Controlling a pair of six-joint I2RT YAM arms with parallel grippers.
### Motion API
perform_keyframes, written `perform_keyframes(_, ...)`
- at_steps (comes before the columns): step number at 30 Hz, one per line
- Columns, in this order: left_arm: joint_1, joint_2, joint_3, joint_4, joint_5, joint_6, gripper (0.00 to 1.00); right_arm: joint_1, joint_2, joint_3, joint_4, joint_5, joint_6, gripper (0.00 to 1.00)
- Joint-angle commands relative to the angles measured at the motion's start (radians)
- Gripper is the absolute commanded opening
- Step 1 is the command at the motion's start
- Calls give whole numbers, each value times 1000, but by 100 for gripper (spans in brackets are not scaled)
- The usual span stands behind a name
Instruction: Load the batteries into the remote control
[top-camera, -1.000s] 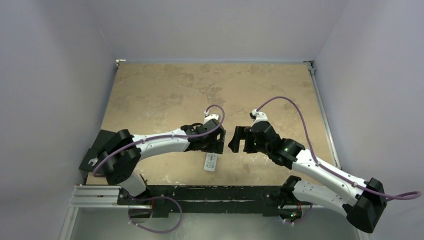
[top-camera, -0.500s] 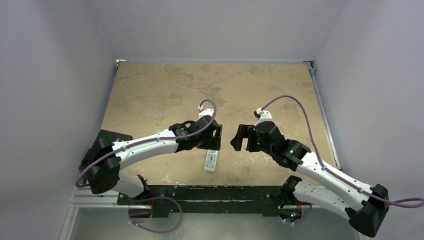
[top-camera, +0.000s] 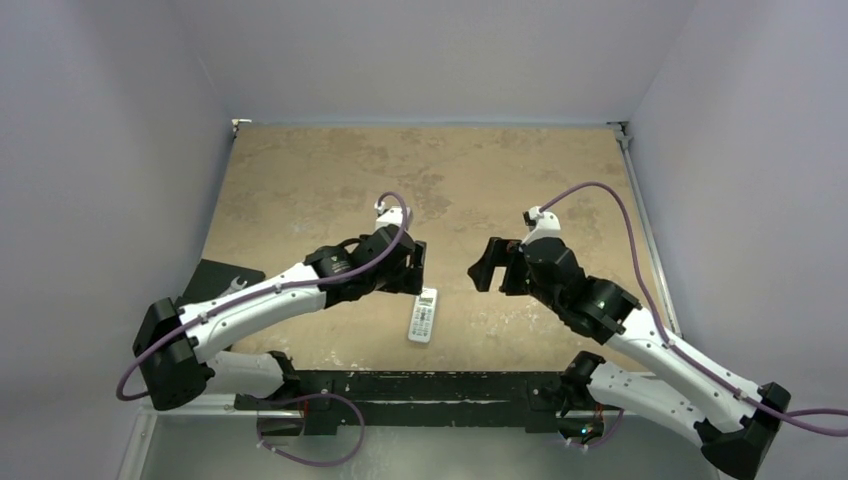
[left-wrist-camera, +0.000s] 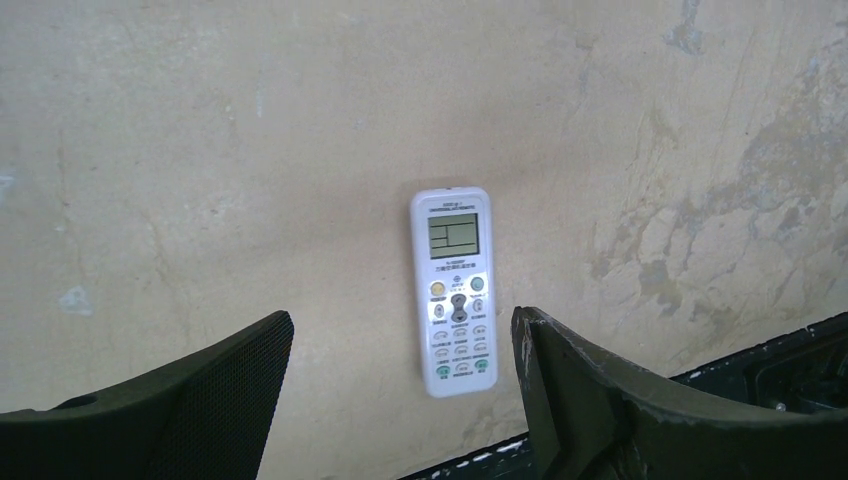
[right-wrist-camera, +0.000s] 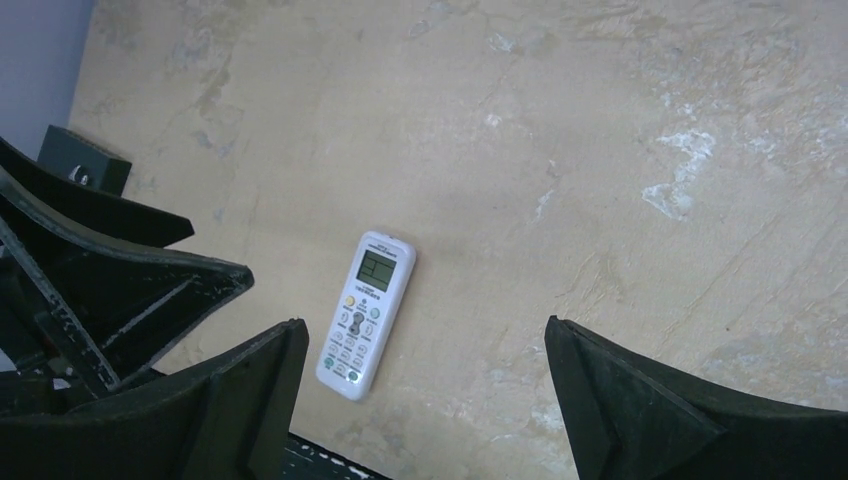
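Overhead and wrist views of a two-arm bench. The remote control (top-camera: 423, 316) lay flat on the mottled tan surface (top-camera: 330, 180), close to its near edge and just ahead of the black mounting rail (top-camera: 400, 385) that carried both arm bases. It rested face up, with its small display toward the far wall and its button rows toward the rail, and its long axis ran roughly front to back with a slight tilt. Nothing touched it. The left pincer (top-camera: 413, 270) hung just beyond and to the left of the remote's display end, released, its two dark fingers spread wide and holding nothing. In the left wrist view the remote (left-wrist-camera: 455, 290) appeared between those spread fingers (left-wrist-camera: 230, 390), nearer the right one and clear of both. The right pincer (top-camera: 488, 266) stood to the right of the remote and somewhat farther from it, likewise released, with its jaws fully apart and empty. From the right wrist camera the remote (right-wrist-camera: 366, 313) lay beside the left finger (right-wrist-camera: 250, 390), while the left pincer (right-wrist-camera: 130, 285) showed as a dark angular shape at the frame's left. The two pincers faced each other across a gap, apart from one another. A purple cable (top-camera: 590, 190) looped over each wrist. At the surface's left edge sat a black block (top-camera: 212, 278), well apart from the remote, with a small silver wrench (top-camera: 237, 285) lying on it.
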Motion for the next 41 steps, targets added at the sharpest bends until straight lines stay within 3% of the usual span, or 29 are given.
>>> perform_keyframes(1,62,-89,23,-55,-26,55,80,-1,-1,75,-56,57,-14,99)
perform_keyframes(8,164,-244,0,-101,-2,127,80,-2,-22,125,-127,100,-23,99)
perform_keyframes(17,165,-403,43,-169,-59,169,80,-2,-160,142,-159,172,-72,99)
perform_keyframes(27,165,-608,-52,-118,-79,171,80,-2,-291,93,-107,177,-106,99)
perform_keyframes(41,166,-675,-140,-80,-67,157,80,-2,-368,7,-37,121,-124,99)
